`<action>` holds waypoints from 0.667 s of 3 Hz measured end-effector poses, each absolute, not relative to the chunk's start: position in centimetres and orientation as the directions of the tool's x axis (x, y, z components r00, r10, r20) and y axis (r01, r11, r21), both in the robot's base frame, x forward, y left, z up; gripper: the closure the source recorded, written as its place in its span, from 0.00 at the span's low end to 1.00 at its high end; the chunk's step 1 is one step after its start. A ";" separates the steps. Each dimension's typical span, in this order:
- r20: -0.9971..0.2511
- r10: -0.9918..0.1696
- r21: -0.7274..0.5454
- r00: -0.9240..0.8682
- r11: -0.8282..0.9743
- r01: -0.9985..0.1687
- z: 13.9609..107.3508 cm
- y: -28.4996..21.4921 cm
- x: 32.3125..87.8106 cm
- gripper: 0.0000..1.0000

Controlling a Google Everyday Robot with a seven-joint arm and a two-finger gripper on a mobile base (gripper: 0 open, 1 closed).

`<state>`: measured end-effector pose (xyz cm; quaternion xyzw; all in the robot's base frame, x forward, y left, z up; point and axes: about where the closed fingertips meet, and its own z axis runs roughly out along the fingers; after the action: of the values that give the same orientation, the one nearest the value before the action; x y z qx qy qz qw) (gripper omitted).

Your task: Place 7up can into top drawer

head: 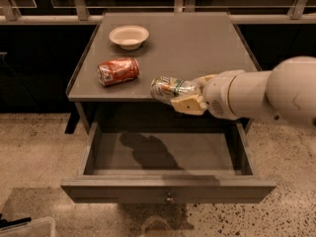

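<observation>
cream two-finger gripper (190,93) sits at the front edge of the flat-topped grey cabinet (197,43), fingers pinching the small silvery-white 7up can with green markings (165,88). the can lies sideways over the cabinet's front edge, above the wide shallow grey top drawer (168,189), which is pulled out of the cabinet. orange-red can (118,71) lies on its side at the cabinet top's front left. shallow off-white bowl (129,36) at back left.

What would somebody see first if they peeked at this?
The big white arm on the right, its gripper shut on the silvery-white, green-marked 7up can at the front edge of the grey table. Below, the wide grey top drawer stands open. An orange-red can lies on its side nearby.
</observation>
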<state>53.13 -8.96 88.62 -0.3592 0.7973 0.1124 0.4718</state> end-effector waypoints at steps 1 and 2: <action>-0.866 -0.426 -0.184 -0.261 0.757 -0.627 87.0 -7.7 50.0 1.00; -0.899 -0.372 -0.190 -0.230 0.805 -0.562 85.4 -8.3 49.6 1.00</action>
<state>49.63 -8.33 85.39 -0.2996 0.7793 0.0871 0.5434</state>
